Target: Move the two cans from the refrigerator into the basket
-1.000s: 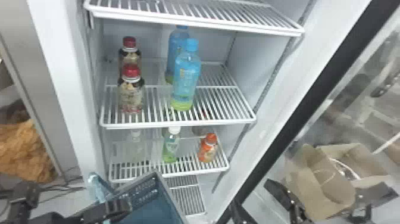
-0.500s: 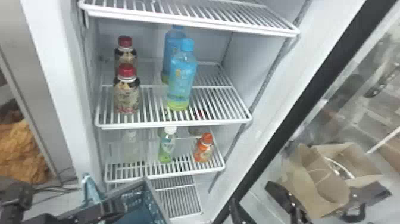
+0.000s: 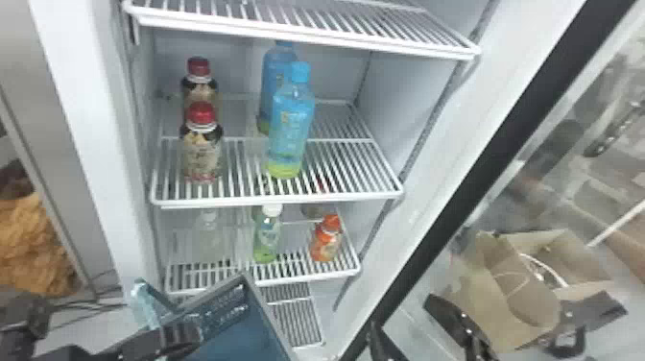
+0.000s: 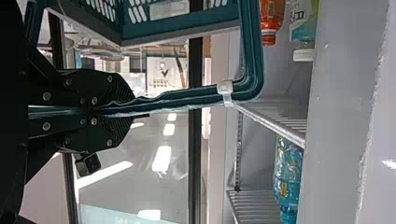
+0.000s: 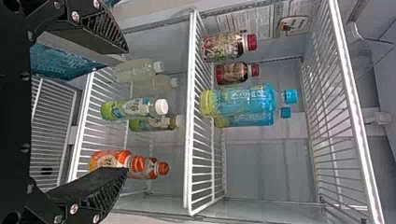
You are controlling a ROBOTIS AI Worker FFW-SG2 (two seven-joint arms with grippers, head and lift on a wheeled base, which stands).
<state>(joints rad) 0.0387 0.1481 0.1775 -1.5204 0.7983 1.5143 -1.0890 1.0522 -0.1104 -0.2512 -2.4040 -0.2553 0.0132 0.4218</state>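
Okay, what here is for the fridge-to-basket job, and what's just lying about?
For the job:
basket, clamped in the left gripper
right gripper, open, facing the shelves
refrigerator
shelved bottles, perhaps the "cans" meant; which two, I can't tell

Lying about:
paper bag, outside the refrigerator
brown heap, at the head view's left edge

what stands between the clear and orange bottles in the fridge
Two green bottles, one behind the other, stand between the clear bottles and the orange ones; the right wrist view shows both.
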